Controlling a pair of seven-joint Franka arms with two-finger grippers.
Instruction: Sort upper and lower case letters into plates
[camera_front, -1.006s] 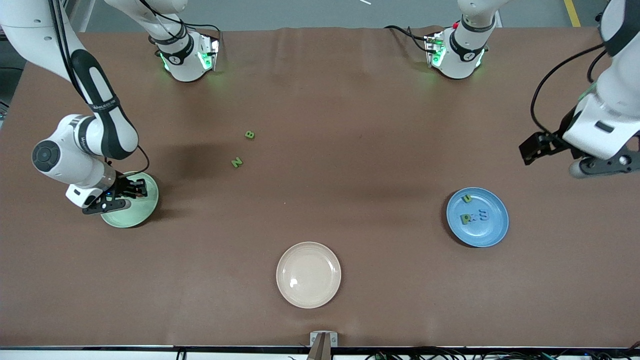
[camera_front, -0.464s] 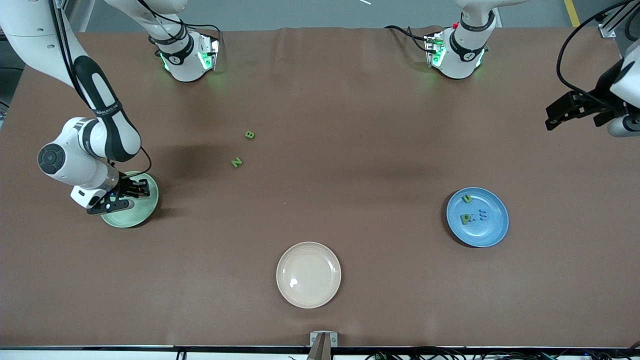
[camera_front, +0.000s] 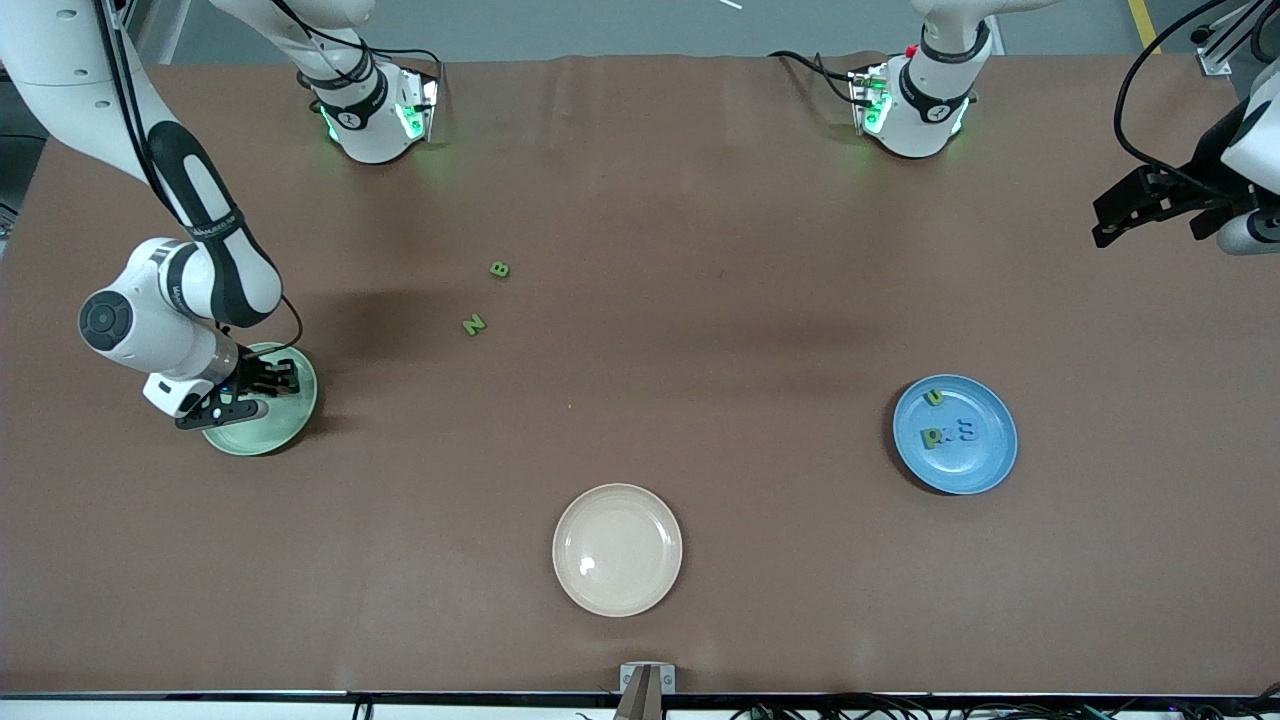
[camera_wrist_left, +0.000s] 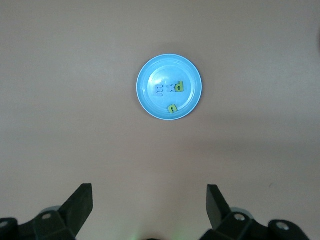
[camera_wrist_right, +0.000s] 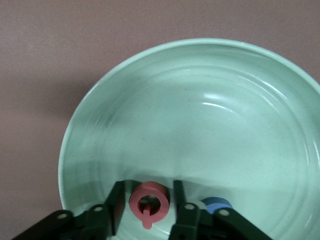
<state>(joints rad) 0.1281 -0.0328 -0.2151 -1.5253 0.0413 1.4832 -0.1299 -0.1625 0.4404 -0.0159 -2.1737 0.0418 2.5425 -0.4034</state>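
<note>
Cream plate (camera_front: 617, 549) sits nearest the front cam, nothing in it, not part of the sort.

Blue plate (camera_front: 955, 434), toward the left arm's end, carries four letters: green "u" (camera_front: 935, 397), green "p" (camera_front: 931, 437), blue "x" (camera_front: 948, 432), blue "m" (camera_front: 966, 431), all lower case.

Mint plate (camera_front: 262, 412), toward the right arm's end. Right gripper (camera_front: 262, 388) is low in it. Right wrist view: red-pink "Q" (camera_wrist_right: 149, 203) lies between the fingers (camera_wrist_right: 182, 202), jaws slightly apart w/ slim gaps each side, so the Q looks released or nearly so. Blue piece (camera_wrist_right: 215, 205) lies just beside, half hidden by a finger; letter unreadable.

Step in hand (judged): drop-off of the Q. To do well: spread the jaws fully, lift straight up so neither pad drags the Q or nudges the blue piece over the rim.

Green "N" (camera_front: 474, 324) and green "B" (camera_front: 499, 269), farther from the cam, lie on the bare table (camera_front: 700, 250), both upper case, not yet sorted.

Left gripper (camera_front: 1165, 207) hangs high over the table edge at its own end, jaws wide apart, empty; arm waits.

Views: only the right wrist view shows the mint plate's contents; front cam has them blocked by the gripper. Left wrist view reads the blue plate's letters clearest. Only front cam shows N and B.
</note>
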